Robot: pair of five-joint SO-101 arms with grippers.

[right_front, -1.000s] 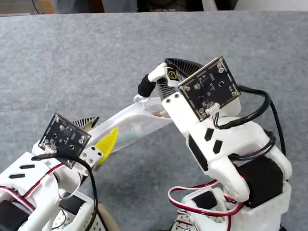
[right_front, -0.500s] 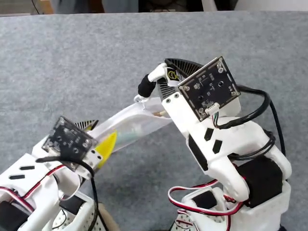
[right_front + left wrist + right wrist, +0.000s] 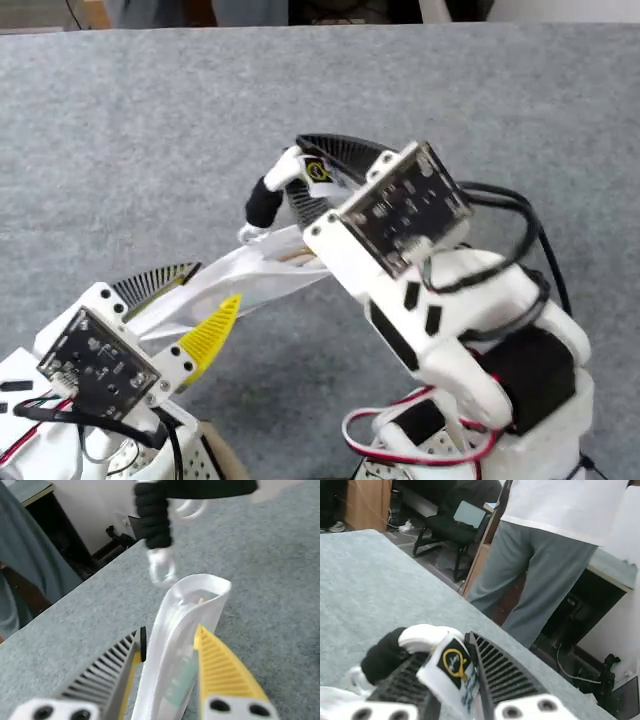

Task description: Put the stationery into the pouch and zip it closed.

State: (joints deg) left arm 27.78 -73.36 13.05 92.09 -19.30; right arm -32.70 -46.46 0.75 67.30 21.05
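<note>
A translucent white pouch [image 3: 245, 272] lies stretched over the grey table between the two arms. My left gripper [image 3: 212, 287] is open around its near end, yellow finger on one side, black ribbed finger on the other; the left wrist view shows the pouch [image 3: 175, 615] loose between that gripper's parted fingers. Pale stationery [image 3: 181, 680] shows through the pouch wall. At the far end, my right gripper [image 3: 305, 178] is shut on a white pull tag [image 3: 316, 170] with a yellow mark. A black cord [image 3: 263, 203] joins the tag [image 3: 451, 666] to the pouch's zipper end.
Grey felt [image 3: 150, 120] covers the table, with open room to the left and far side. The right arm's body [image 3: 470, 330] and its cables stand over the near right of the table.
The right gripper has shifted left with the pull tag and cord. The left arm has drawn back toward the near left corner, its fingers open around the pouch, which now lies flatter.
</note>
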